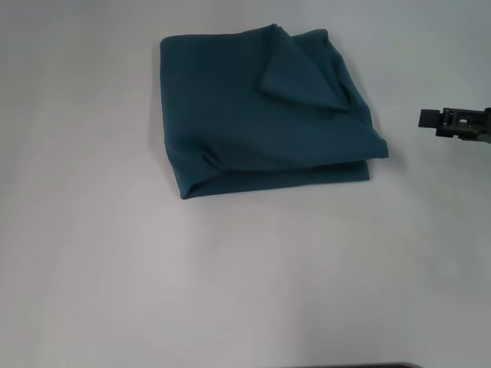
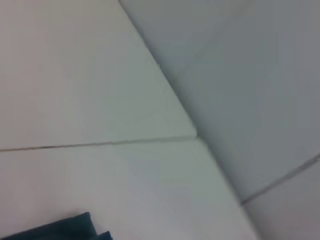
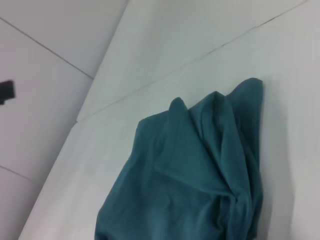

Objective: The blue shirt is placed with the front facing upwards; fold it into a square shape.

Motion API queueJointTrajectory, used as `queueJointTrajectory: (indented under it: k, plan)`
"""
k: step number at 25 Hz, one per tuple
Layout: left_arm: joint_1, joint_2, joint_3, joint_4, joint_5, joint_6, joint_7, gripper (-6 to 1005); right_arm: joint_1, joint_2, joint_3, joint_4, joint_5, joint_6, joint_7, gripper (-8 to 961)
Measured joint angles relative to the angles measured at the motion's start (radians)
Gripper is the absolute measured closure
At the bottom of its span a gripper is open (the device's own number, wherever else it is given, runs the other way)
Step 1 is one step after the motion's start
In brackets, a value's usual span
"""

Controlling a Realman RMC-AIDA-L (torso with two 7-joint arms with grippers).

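Blue shirt [image 1: 261, 115] lay folded, roughly square, on white worktop [image 1: 230, 291], upper centre. Loose flap puckered at its 1 o'clock corner. Right gripper [image 1: 423, 119] hung clear at 3 o'clock; jaw state: open. Left gripper unseen. Risk: flap could spring open, spoiling square.

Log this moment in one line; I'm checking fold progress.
blue shirt: folded, roughly square, flap on top | right gripper: beside shirt, apart | left gripper: out of view | table
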Motion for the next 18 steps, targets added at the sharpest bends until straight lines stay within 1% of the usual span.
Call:
queueJointTrajectory:
  k: [1, 3, 4, 7, 8, 10, 11, 13, 16, 18]
  plan:
    - [0.042, 0.014, -0.033, 0.007, -0.051, 0.018, -0.002, 395, 0.002, 0.0, 0.0, 0.0, 0.0, 0.0, 0.0, 55]
    - [0.108, 0.034, -0.077, 0.031, -0.118, 0.035, -0.001, 316, 0.009, 0.0, 0.0, -0.002, 0.001, 0.0, 0.0, 55]
    - [0.153, 0.047, -0.096, 0.055, -0.164, 0.04, 0.003, 277, 0.013, 0.0, 0.0, -0.005, 0.002, 0.0, 0.0, 55]
    - [0.24, 0.079, -0.109, 0.133, -0.255, 0.062, 0.031, 167, 0.033, -0.003, 0.001, -0.011, 0.004, -0.001, 0.0, 55]
    - [0.271, 0.091, -0.11, 0.169, -0.286, 0.074, 0.049, 136, 0.045, -0.006, 0.0, -0.013, 0.005, -0.004, 0.0, 55]
    - [0.32, 0.108, -0.113, 0.229, -0.336, 0.1, 0.094, 73, 0.072, -0.015, -0.016, -0.024, 0.002, -0.011, -0.002, 55]
    - [0.336, 0.111, -0.114, 0.243, -0.348, 0.109, 0.107, 41, 0.089, -0.019, -0.032, -0.035, 0.0, -0.014, -0.003, 55]
    - [0.371, 0.112, -0.13, 0.253, -0.362, 0.146, 0.144, 43, 0.124, -0.028, -0.079, -0.073, -0.007, -0.015, 0.0, 55]
    - [0.39, 0.106, -0.164, 0.249, -0.365, 0.221, 0.21, 46, 0.188, -0.042, -0.145, -0.151, -0.032, -0.008, 0.036, 55]
    - [0.395, 0.102, -0.172, 0.251, -0.365, 0.268, 0.252, 48, 0.239, -0.048, -0.168, -0.198, -0.073, -0.004, 0.073, 55]
